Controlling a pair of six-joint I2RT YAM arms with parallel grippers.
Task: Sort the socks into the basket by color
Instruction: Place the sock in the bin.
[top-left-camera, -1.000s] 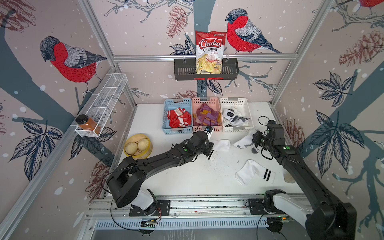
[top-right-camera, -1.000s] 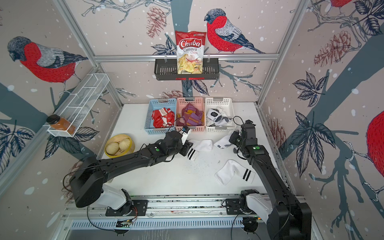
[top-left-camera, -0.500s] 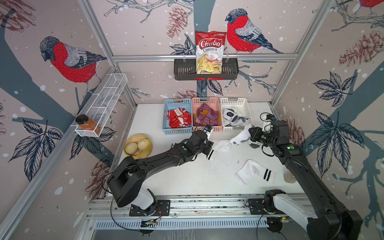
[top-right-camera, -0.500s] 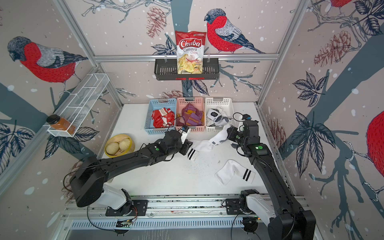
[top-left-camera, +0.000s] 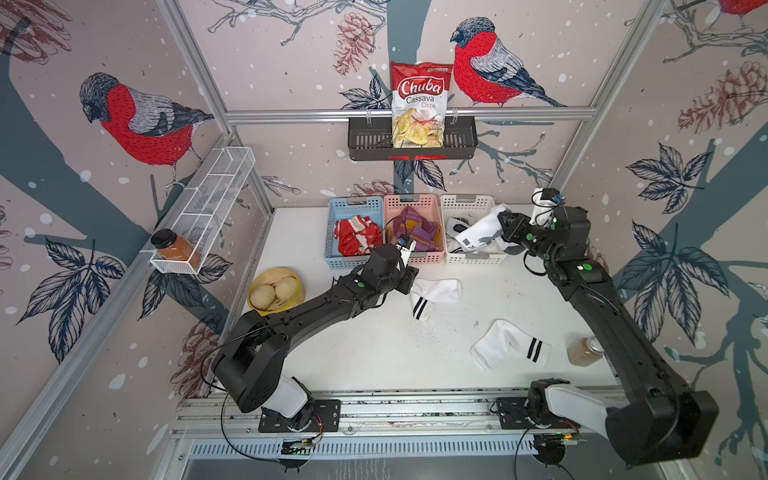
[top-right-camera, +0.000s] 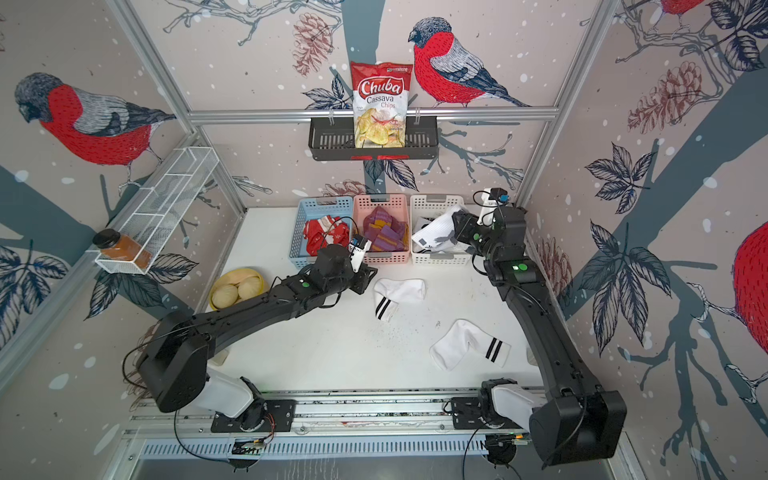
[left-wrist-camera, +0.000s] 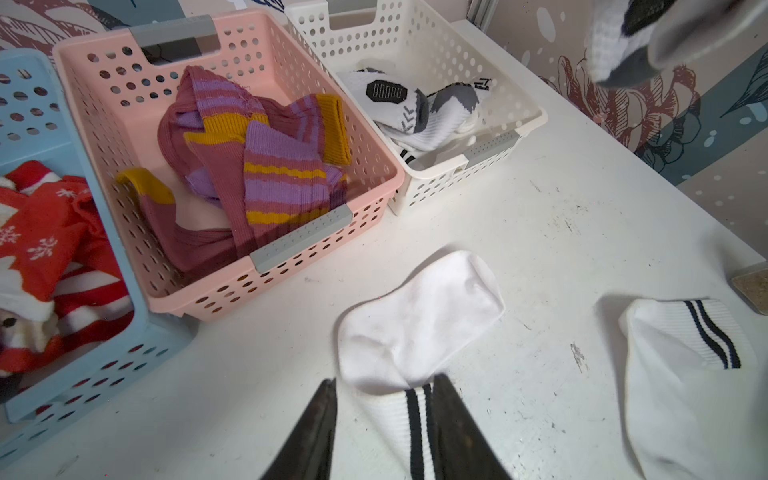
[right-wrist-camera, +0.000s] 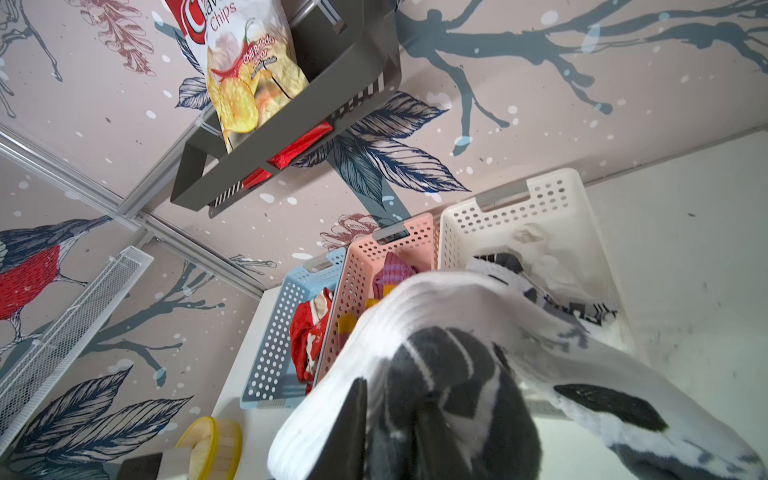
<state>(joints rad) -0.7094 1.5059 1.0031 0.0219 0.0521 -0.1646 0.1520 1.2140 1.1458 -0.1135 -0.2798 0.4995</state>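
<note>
Along the back edge of the counter (top-left-camera: 374, 353), the blue basket (top-left-camera: 355, 203) holds the red socks (top-left-camera: 355, 239) and the pink basket (top-left-camera: 409, 201) holds the purple socks (top-left-camera: 415, 232); both colours appear sorted. My left claw (left-wrist-camera: 382, 384) has hardly shifted in the last second. It sits low at mid-counter, just ahead of the pink basket, with its jaws apart and the black-striped cuff of the mid sock (top-left-camera: 434, 291) lying between them, not yet pinched. The change is on the right. A second ago my right claw (top-left-camera: 503, 220) was down near the counter, ahead of the white basket (top-left-camera: 467, 201). It has since risen and swung to the back right corner. It is now clamped on the grey-marked sock (top-left-camera: 478, 237), which hangs from it over the white basket, its lower end still in the air above the white socks already there. In my judgement that sock needs only a release to be sorted. Two white socks remain out: the mid sock and the front sock (top-left-camera: 505, 343), which lies flat toward the right front corner, well clear of both claws.
</note>
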